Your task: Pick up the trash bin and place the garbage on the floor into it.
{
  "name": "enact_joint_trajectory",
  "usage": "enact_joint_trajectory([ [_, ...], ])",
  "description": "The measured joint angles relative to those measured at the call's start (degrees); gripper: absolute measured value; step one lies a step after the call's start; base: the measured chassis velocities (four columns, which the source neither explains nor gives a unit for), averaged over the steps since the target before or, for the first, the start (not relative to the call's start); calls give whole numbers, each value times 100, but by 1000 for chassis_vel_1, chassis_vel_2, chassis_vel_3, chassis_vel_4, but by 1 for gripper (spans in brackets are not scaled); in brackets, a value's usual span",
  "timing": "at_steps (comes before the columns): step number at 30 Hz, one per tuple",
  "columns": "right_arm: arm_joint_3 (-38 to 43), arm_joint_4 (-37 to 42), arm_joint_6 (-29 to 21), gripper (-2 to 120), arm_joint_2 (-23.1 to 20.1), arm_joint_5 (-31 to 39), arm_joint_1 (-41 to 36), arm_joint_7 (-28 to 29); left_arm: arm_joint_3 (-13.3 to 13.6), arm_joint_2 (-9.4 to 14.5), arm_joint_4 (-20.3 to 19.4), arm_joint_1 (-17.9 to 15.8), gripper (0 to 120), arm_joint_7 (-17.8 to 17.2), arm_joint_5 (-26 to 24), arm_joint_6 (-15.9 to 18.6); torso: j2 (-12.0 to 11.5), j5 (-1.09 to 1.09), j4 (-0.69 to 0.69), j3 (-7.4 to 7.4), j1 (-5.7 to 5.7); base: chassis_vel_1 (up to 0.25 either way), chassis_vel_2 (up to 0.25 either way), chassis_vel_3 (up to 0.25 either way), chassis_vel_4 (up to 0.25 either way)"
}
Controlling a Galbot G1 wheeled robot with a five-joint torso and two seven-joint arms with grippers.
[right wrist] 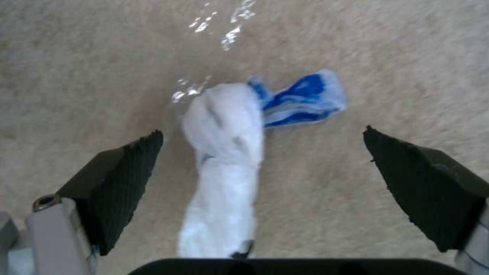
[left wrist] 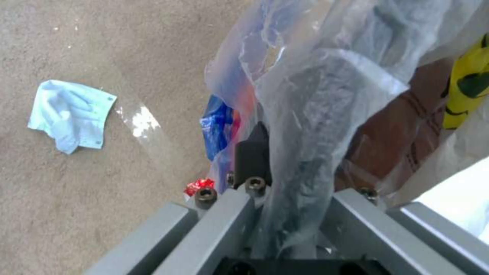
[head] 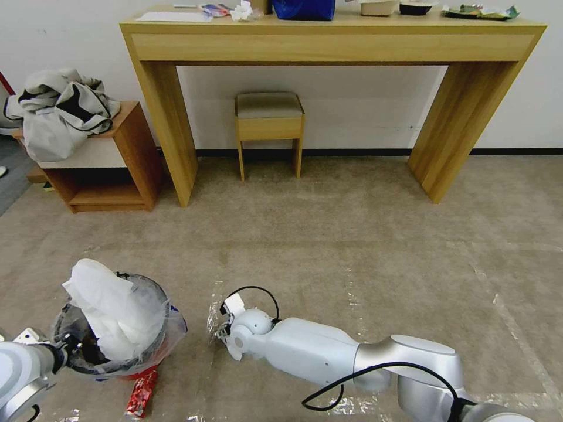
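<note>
Carpet [head: 352, 234] covers the floor, with shiny strips of clear tape across it. One long wooden table [head: 328, 44] stands at the far wall, one small stool [head: 269, 126] beneath it, and one low side cabinet [head: 108, 170] to the left bearing a grey-white bundle of clothes [head: 58, 111]. One trash bin [head: 117, 328] is at the lower left of the head view: a round bucket whose red wall barely shows under a clear plastic liner with a blue edge, and a large crumpled white paper [head: 111, 308] pokes up out of it. The left gripper [left wrist: 285, 168] is clamped on the bin's liner, though the plastic hides most of its fingers. The right gripper [right wrist: 262, 168] hangs low over the carpet, its two black ribbed pads spread wide with a white twisted wad with a blue-striped end [right wrist: 229, 152] lying between them, untouched. One red wrapper [head: 141, 392] lies on the floor just beside the bin's base. One light-blue cloth [left wrist: 71, 114] lies flat on the carpet, apart from the bin.
</note>
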Motion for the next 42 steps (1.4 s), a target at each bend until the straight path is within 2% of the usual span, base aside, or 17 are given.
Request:
enact_joint_trajectory([
  [22,382,-498,58,100,59,-332,-249,-602,57,17,71,-32,0,46,81,-18,0,0,0,0,0,0,0,0,0],
  [42,367,-838,125,98,273,-618,-329,-803,98,-10,130,-82,0,94,142,-27,0,0,0,0,0,0,0,0,0],
])
